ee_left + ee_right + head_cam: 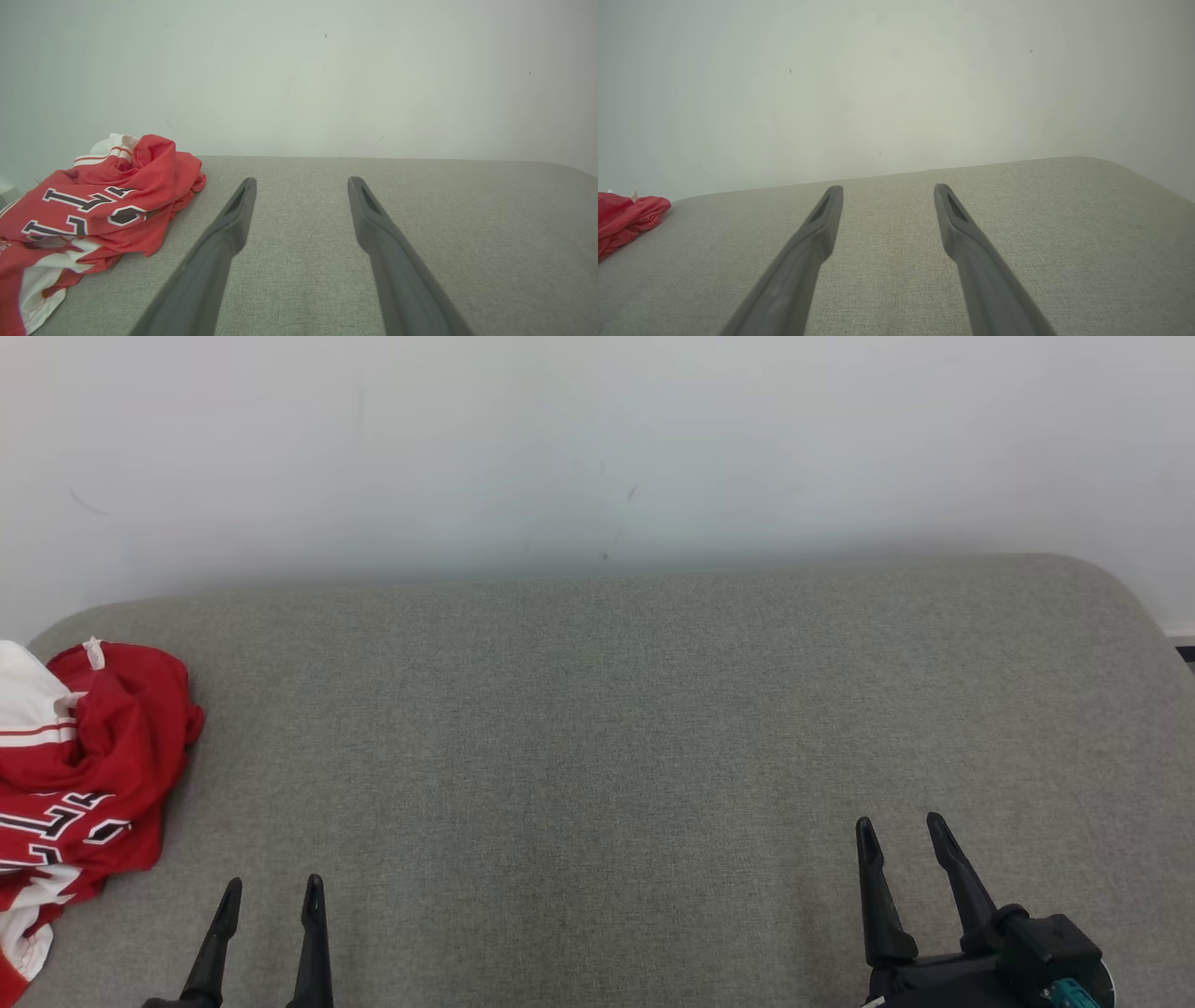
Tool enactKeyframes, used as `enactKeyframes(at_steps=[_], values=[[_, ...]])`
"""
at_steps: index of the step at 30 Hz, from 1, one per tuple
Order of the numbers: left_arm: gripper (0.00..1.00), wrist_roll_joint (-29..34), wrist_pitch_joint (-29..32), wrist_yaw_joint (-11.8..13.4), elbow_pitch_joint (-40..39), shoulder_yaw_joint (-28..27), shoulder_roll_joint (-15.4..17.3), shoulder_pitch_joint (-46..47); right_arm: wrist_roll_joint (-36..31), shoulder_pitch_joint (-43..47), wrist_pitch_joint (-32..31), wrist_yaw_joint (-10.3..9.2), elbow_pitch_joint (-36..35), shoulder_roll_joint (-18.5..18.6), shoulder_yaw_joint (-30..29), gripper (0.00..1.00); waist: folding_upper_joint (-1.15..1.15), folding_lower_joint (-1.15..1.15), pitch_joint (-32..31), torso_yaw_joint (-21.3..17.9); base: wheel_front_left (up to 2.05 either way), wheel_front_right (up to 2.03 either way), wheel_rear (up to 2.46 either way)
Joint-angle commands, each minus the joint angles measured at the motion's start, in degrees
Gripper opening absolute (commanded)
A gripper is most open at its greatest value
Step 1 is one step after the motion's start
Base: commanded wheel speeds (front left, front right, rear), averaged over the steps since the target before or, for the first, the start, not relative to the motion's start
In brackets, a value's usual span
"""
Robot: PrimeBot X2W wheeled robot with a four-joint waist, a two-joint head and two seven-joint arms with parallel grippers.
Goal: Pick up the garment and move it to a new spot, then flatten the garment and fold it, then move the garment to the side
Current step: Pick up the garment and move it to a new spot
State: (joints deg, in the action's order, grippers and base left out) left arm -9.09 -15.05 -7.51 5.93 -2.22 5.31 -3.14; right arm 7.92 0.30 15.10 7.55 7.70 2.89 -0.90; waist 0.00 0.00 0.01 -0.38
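Garment (89, 756) lies crumpled at the grey surface's (597, 709) left edge, just left of left gripper (273, 889), well apart from right gripper (901, 821); both grippers spread wide, empty.

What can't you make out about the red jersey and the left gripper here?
- Red jersey: head view's left edge cuts it off; full extent unknown.
- Lettering: left wrist view, crumpled folds hide part; unreadable whole.
- Left gripper: head view's bottom edge cuts off everything below the fingers.
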Motion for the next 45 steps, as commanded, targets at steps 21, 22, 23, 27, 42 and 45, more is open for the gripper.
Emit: enactKeyframes(at_steps=[21,22,23,27,42,45], values=[[1.0,0.8,-0.2,0.1,1.3,-1.3,0.2,-1.1,1.6,1.5,0.1,-0.12,1.0,0.0,0.1,1.0,0.0,0.0,-0.6,9.8,0.0,0.0,0.0],[1.0,0.8,-0.2,0.1,1.4,-1.4,0.1,-1.0,1.7,1.4,0.1,-0.12,1.0,0.0,0.0,1.0,0.0,0.0,-0.6,10.6,0.0,0.0,0.0],[1.0,0.9,-0.2,0.1,1.3,-1.6,0.1,-0.9,1.7,1.4,0.1,-0.12,1.2,0.0,0.1,1.0,0.0,0.0,-0.7,11.3,0.0,0.0,0.0],[1.0,1.4,-0.2,0.1,1.6,-2.2,-0.1,-0.8,2.0,1.7,0.1,-0.12,1.5,0.0,0.0,1.0,0.0,0.0,-1.0,14.7,0.0,0.0,0.0],[1.0,2.2,-0.2,0.4,1.9,-4.6,-0.3,-2.6,3.1,2.3,0.1,-0.12,2.4,0.0,0.7,1.0,0.0,0.0,-2.3,27.6,0.0,0.0,0.0],[1.0,2.0,-0.2,0.5,1.8,-5.5,-0.4,-2.8,3.0,1.7,0.1,-0.12,2.6,-0.1,1.4,1.0,0.0,0.0,-2.1,28.6,0.0,0.0,0.0]])
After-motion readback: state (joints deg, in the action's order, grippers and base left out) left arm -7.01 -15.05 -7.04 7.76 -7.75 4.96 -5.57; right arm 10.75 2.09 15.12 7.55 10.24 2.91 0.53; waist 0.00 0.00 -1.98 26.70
